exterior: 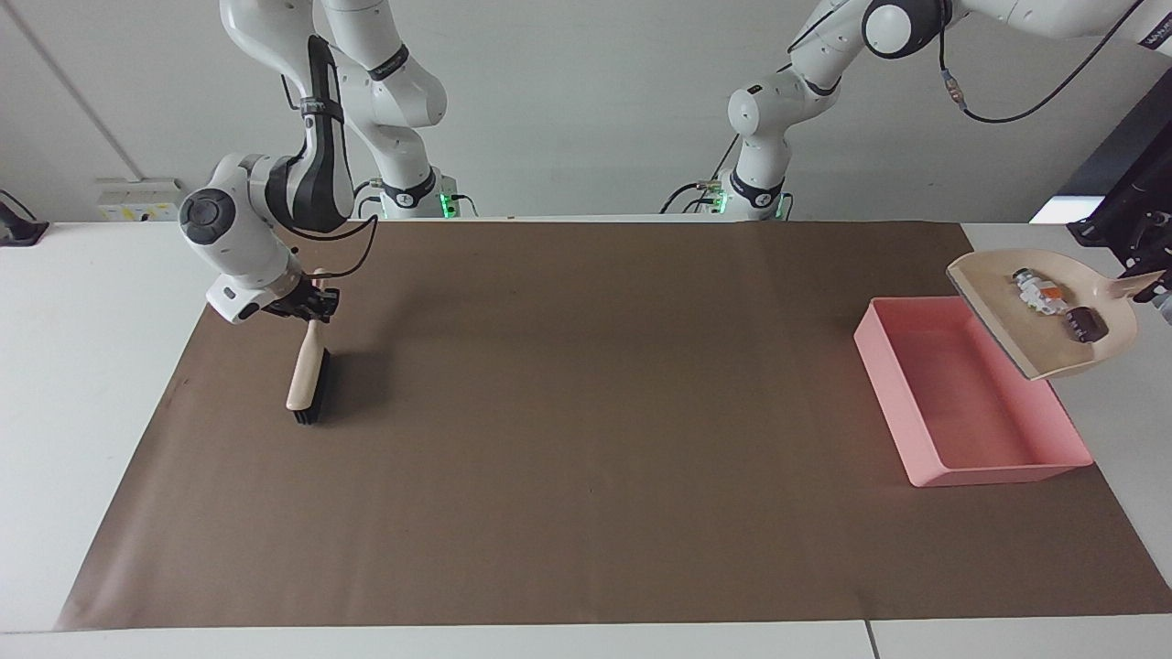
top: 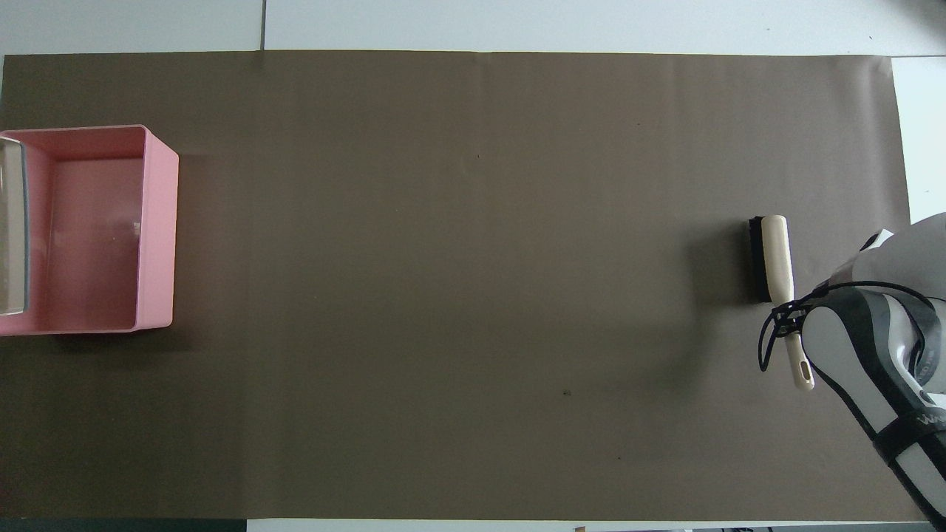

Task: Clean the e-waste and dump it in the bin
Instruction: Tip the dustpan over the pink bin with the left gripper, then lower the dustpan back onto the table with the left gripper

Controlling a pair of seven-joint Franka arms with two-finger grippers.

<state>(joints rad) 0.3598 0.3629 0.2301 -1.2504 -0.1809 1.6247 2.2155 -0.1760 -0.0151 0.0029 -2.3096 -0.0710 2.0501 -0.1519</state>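
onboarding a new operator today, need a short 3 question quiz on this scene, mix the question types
1. True or false: the two electronic bits already lie in the pink tray.
2. Which gripper holds the brush? A) left B) right
3. What is the left gripper holding up by the handle?

Key: 1. False, they lie in the dustpan. 2. B, the right gripper. 3. The dustpan, tilted over the tray's edge.

Both views are evenly and softly lit from above, bright and sharp. The brush [exterior: 307, 383] throws a soft shadow on the brown mat [exterior: 586, 439]. The overhead view is darker, and the bin [top: 159, 222] casts a faint shadow there.
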